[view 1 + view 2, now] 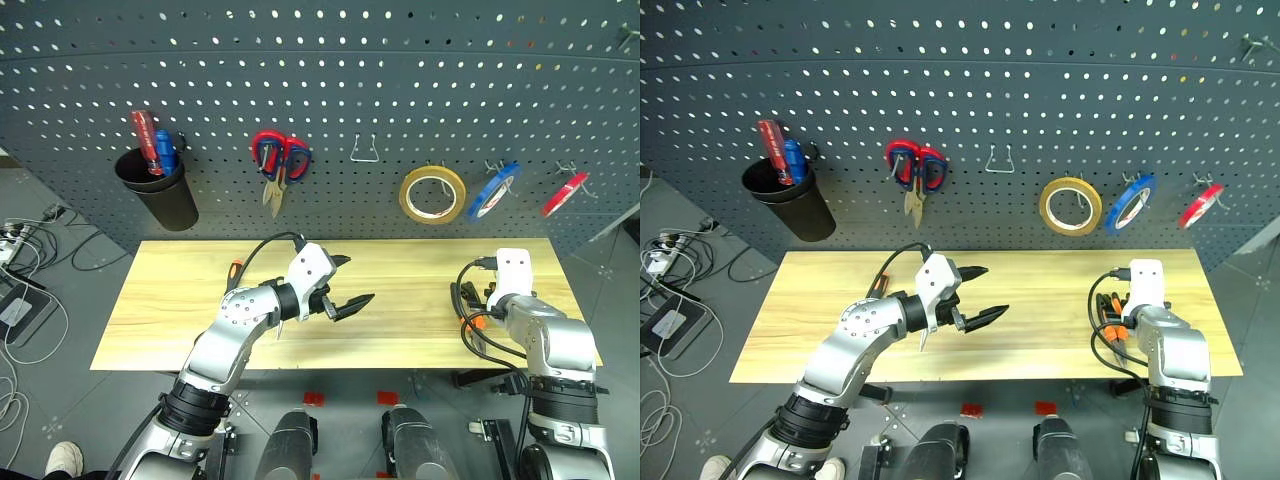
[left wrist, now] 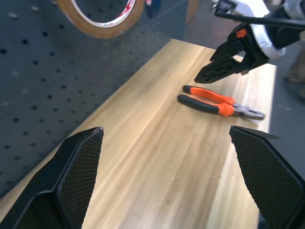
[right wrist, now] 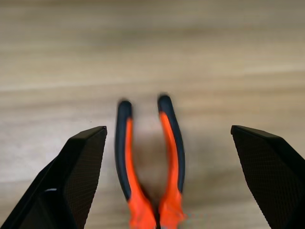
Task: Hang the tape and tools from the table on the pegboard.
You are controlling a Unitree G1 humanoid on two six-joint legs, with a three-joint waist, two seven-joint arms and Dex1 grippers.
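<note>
Right wrist view – pliers (image 3: 150, 162) lie between wide-spread right gripper (image 3: 167, 179) fingers

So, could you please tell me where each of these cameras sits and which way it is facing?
Left eye view: on the head, looking forward and down at the table and pegboard; both arms show, left gripper open.
Right eye view: beside it, same scene; tape hangs on the board.
Left wrist view: along its own open fingers, across the table to the pliers and the right gripper.
Right wrist view: down between its own open fingers onto the pliers.
Shared: both wrist views show the pliers.
</note>
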